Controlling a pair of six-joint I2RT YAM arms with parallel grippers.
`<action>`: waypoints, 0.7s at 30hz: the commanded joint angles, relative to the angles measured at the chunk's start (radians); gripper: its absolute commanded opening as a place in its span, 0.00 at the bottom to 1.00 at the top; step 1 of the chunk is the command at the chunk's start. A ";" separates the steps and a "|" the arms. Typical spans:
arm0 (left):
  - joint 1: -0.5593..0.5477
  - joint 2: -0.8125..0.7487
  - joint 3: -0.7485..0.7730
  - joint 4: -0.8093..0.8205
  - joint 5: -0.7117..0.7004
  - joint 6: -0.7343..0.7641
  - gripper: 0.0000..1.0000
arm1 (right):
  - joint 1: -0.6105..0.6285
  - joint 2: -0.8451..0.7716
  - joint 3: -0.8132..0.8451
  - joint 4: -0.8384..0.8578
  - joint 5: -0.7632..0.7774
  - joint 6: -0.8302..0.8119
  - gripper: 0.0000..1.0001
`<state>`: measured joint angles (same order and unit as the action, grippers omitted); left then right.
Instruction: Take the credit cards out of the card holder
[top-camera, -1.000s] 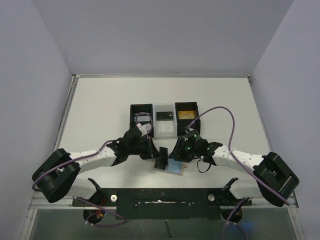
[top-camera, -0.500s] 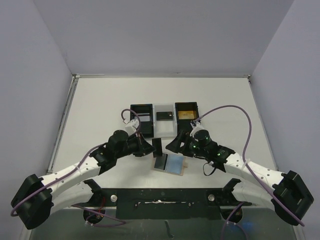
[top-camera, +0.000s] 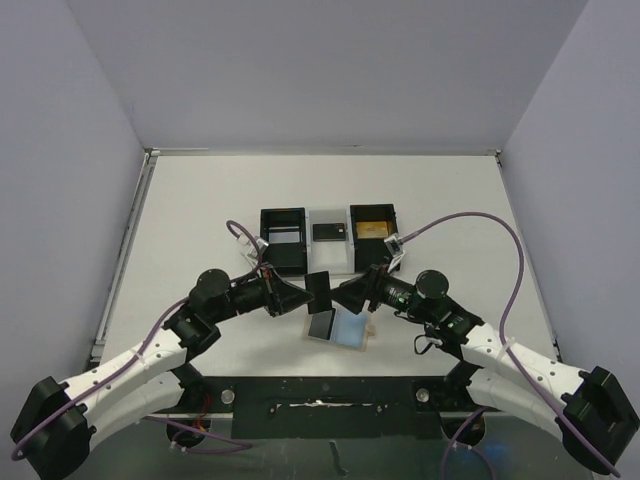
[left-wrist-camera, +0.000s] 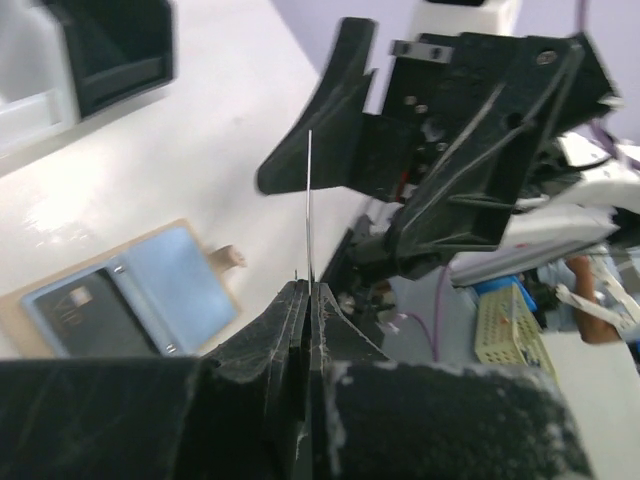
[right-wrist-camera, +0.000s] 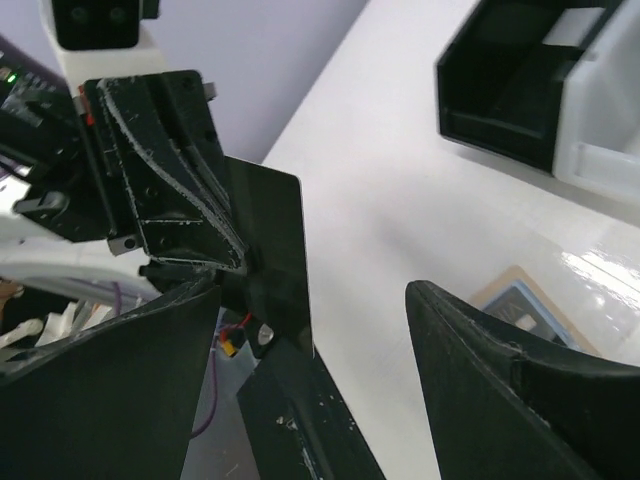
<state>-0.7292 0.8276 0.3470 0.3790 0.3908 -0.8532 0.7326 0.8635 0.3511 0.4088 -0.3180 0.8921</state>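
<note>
Above the card holder (top-camera: 342, 328), left end effector (top-camera: 304, 295) clamps a card (top-camera: 320, 290); right end effector (top-camera: 346, 295) gapes, perhaps touching it.

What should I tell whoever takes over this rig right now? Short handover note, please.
Left gripper: shut on a dark card, held upright in the air.
Right gripper: open, facing that card close by, not gripping it.
Card holder: lying open on the table; a second dark card sits in one panel.
Tray behind it: a black card in the middle compartment, a gold card in the right one.
Left to do: probably pass the held card to the right gripper, then pull out the second one.
</note>
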 joint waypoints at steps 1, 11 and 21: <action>0.008 0.016 0.112 0.152 0.184 -0.014 0.00 | -0.007 0.021 0.041 0.224 -0.170 -0.010 0.75; 0.010 0.022 0.148 0.153 0.275 -0.014 0.00 | -0.022 0.034 0.055 0.350 -0.332 0.057 0.41; 0.012 0.033 0.173 0.071 0.263 0.003 0.27 | -0.047 0.063 0.032 0.518 -0.395 0.153 0.05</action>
<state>-0.7246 0.8680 0.4500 0.4702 0.6632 -0.8673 0.6983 0.9291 0.3592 0.7673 -0.6777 1.0027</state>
